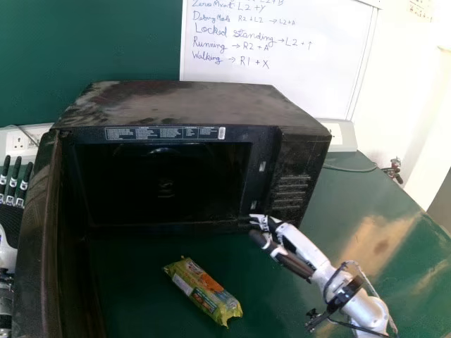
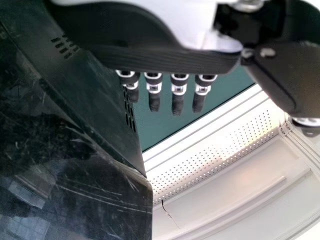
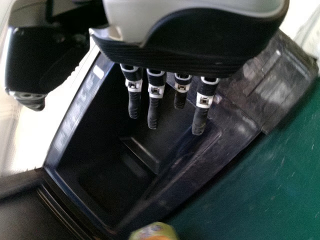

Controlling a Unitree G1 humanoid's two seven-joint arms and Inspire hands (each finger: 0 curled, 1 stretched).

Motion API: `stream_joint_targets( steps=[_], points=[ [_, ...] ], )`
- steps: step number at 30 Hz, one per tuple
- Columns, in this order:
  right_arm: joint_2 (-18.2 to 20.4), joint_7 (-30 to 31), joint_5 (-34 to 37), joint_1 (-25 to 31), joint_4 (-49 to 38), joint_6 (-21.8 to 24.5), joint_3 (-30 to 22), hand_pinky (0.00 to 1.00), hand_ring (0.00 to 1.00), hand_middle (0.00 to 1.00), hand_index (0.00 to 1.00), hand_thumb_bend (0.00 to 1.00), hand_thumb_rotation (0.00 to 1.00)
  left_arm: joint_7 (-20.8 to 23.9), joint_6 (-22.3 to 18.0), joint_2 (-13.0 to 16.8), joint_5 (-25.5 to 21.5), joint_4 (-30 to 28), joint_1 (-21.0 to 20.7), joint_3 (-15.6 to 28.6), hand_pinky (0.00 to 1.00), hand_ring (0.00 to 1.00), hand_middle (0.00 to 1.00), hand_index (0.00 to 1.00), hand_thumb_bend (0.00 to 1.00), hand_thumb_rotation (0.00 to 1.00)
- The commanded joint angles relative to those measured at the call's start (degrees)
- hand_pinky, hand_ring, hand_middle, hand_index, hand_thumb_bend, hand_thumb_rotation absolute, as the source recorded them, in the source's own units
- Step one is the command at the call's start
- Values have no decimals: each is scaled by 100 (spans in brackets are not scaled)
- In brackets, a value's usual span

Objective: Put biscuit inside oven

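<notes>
Lying on the green table (image 1: 380, 282), the biscuit packet (image 1: 204, 290) (a green wrapper with an orange patch) is slanting before the mouth of the black oven (image 1: 197, 102), outside the cavity. The oven door (image 1: 35, 246) is standing open on the left. Working from a distance, I am holding the right hand (image 1: 299, 243) near the oven's lower right front corner, its fingers pointing nearly straight, its thumb standing apart, and it is gripping nothing; it is hovering clear of the packet. Beyond the door, at the head view's left edge, my left hand (image 1: 13, 184) is pointing straight fingers upward, also gripping nothing. Behind the oven, a whiteboard (image 1: 275, 77) is displaying handwritten notes.
</notes>
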Motion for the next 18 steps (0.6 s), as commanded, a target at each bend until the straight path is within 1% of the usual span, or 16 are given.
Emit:
stream_joint_targets(
  steps=[1, 4, 7, 9, 12, 15, 18],
  points=[
    [-71, -110, -188, 29, -186, 20, 97, 80, 84, 86, 92, 89, 38, 4, 33, -349, 24, 299, 241, -13, 0, 3, 68, 100, 34, 100],
    [-96, -205, -387, 50, -306, 16, 161, 79, 84, 87, 92, 88, 37, 50, 7, -364, 21, 287, 239, -10, 0, 6, 67, 100, 33, 100],
    [-100, -279, -535, 71, -418, 60, 217, 73, 84, 87, 93, 89, 35, 41, 30, -362, 14, 289, 236, -14, 0, 5, 66, 100, 33, 100],
    [-97, -355, -683, 65, -461, 47, 264, 72, 82, 87, 92, 90, 32, 41, 28, -364, 16, 292, 228, -18, 0, 5, 65, 100, 33, 100],
    [-58, -487, -873, 71, -546, 90, 347, 75, 83, 88, 92, 90, 29, 64, 28, -364, 21, 300, 223, -19, 0, 5, 64, 100, 33, 100],
    [-32, -642, -1134, 110, -686, 201, 425, 79, 87, 90, 92, 91, 28, 73, 52, -364, 13, 305, 225, -15, 0, 5, 66, 100, 34, 100],
    [-4, -777, -1328, 146, -735, 232, 480, 80, 89, 92, 92, 91, 28, 38, 48, -350, 17, 339, 212, -15, 0, 8, 66, 100, 34, 100]
  ],
)
